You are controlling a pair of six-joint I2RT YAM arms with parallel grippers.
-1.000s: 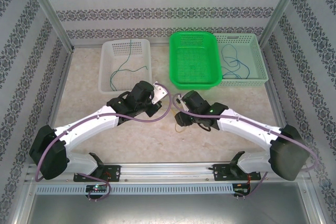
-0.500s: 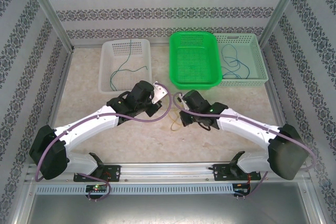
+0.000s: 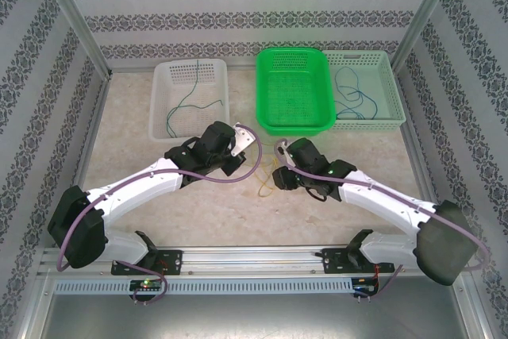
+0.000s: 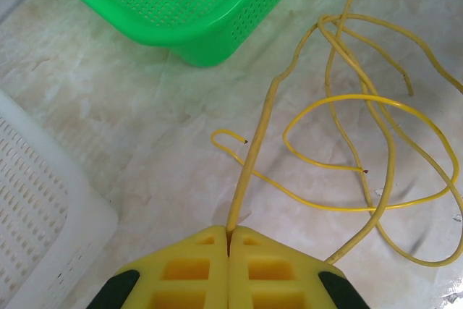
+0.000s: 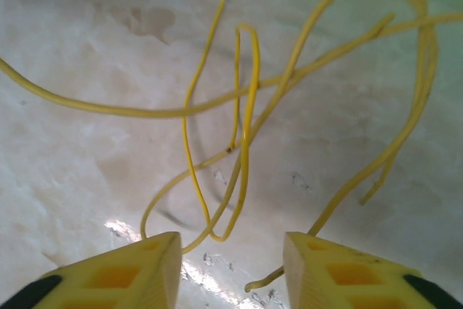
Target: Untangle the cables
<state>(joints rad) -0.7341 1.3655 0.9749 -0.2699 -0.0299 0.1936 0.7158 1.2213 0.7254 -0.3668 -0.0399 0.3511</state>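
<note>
Your left end effector point(image 4: 229, 233) clamps one strand of thin yellow wire tangle point(image 4: 340, 97); right end effector point(image 5: 231, 251) stands half-open above it. Thin green wire point(image 3: 191, 93), thin blue wire point(image 3: 349, 93) already separated; yellow unsorted.

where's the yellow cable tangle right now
In the top view the yellow cable tangle lies between the left gripper and right gripper, just on the near side of the green basket.

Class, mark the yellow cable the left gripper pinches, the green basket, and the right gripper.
yellow cable point(image 4: 247, 171), left wrist view, pinched strand.
green basket point(image 3: 295, 127), top view, near wall.
right gripper point(image 5: 231, 251), right wrist view, between fingertips.
</note>
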